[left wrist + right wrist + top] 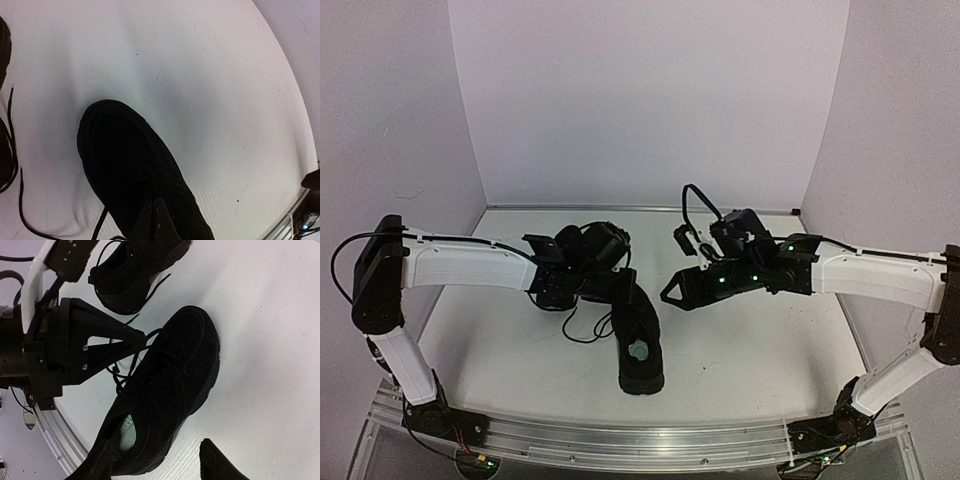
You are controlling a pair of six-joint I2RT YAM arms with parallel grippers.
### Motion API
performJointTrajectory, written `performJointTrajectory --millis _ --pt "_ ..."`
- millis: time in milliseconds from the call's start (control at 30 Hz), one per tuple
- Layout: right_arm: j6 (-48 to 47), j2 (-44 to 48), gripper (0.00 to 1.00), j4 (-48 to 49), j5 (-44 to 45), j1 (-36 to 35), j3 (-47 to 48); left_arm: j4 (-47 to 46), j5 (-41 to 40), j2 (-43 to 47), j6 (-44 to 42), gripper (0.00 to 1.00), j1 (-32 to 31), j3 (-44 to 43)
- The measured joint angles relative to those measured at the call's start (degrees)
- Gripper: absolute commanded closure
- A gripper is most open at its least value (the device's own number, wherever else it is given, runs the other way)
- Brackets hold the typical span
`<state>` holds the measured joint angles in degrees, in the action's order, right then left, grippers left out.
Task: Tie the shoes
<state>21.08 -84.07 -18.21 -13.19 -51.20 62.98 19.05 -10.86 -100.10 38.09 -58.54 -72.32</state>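
One black shoe (pixel 638 345) lies mid-table, toe to the back, with a pale patch (pixel 640 351) inside its opening. It shows in the right wrist view (pixel 175 380) and the left wrist view (pixel 130 170). The second shoe (pixel 595 245) lies behind it, partly under my left arm, and also shows in the right wrist view (pixel 130 270). My left gripper (pixel 620 290) is shut, its tips (pixel 144 342) at the near shoe's laces (pixel 117 375). I cannot tell whether it pinches a lace. My right gripper (pixel 666 293) hovers open and empty just right of that shoe.
Loose black lace (pixel 582 325) trails on the white table (pixel 770 340) left of the near shoe. Pale walls close in the back and both sides. An aluminium rail (pixel 640 440) runs along the near edge between the arm bases.
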Motion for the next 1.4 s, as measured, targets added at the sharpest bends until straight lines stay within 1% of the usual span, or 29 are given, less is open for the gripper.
performJointTrajectory --millis 133,267,600,867,1033,1200,1400 --pt "0.04 0.81 0.51 1.40 -1.96 0.00 -1.30 0.64 3.50 3.31 1.82 1.00 0.00 2.01" --pt "0.04 1.26 0.52 3.08 -4.97 -0.16 -2.90 0.94 5.72 5.72 3.19 1.00 0.00 2.46" --pt "-0.04 1.29 0.57 4.79 -7.93 -2.32 -3.68 3.22 8.84 5.95 5.31 1.00 0.00 2.46" --pt "0.03 0.82 0.65 5.83 -8.07 -4.48 -3.85 3.52 11.91 5.86 6.66 1.00 0.00 2.50" --pt "0.22 -2.84 0.69 7.63 -7.08 -7.05 -3.77 3.47 14.51 4.68 7.80 1.00 0.00 2.50" --pt "0.63 -6.67 0.69 8.40 -5.54 -8.67 -3.58 3.49 15.64 4.23 8.67 1.00 0.00 2.50" --pt "1.61 -7.92 0.70 10.26 -3.90 -9.01 -3.38 3.45 16.76 4.23 9.73 1.00 0.00 2.50"
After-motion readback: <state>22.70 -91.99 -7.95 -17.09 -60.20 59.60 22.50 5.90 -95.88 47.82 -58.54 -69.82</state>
